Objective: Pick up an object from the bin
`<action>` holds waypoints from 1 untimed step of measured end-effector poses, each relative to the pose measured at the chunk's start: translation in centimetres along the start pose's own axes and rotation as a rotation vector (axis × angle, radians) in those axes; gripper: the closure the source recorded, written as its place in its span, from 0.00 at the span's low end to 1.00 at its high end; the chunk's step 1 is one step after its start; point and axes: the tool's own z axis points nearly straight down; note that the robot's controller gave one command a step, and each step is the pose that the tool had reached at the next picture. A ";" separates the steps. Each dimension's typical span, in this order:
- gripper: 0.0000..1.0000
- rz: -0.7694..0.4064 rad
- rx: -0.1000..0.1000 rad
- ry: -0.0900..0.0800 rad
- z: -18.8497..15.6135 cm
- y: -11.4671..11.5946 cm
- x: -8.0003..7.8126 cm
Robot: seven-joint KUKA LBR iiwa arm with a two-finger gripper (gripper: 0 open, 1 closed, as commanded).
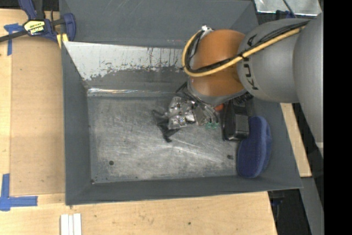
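Nothing is picked yet, so the likeliest candidates come first. A black oblong block lies flat on the bin floor close to the right wall, about halfway between the far and near walls. Its long axis runs far to near, parallel with that wall. Just beside it, toward the near right corner, a blue oval pad leans on the sloping right wall, with its long axis running the same way. A small green bit sits just left of the block, partly tucked under the robot's wrist, and is too small to identify.

The gripper is low over the middle of the floor, left of all three things. Its two dark fingertips appear spread apart, with only bare scuffed metal between them and nothing pinched. Behind it, toward the right, the wrist's orange cover and the thick grey arm hang over the far right part of the grey bin.

The relation that matters is that every thing lies to the right of the fingertips, back toward the arm's own side. In my judgement a grasp calls for drawing back rightward toward the block. The jaws would then need to be set across the block's short width rather than along its length.
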 end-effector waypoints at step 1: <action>1.00 0.010 0.002 -0.002 -14.8 -2.5 -0.9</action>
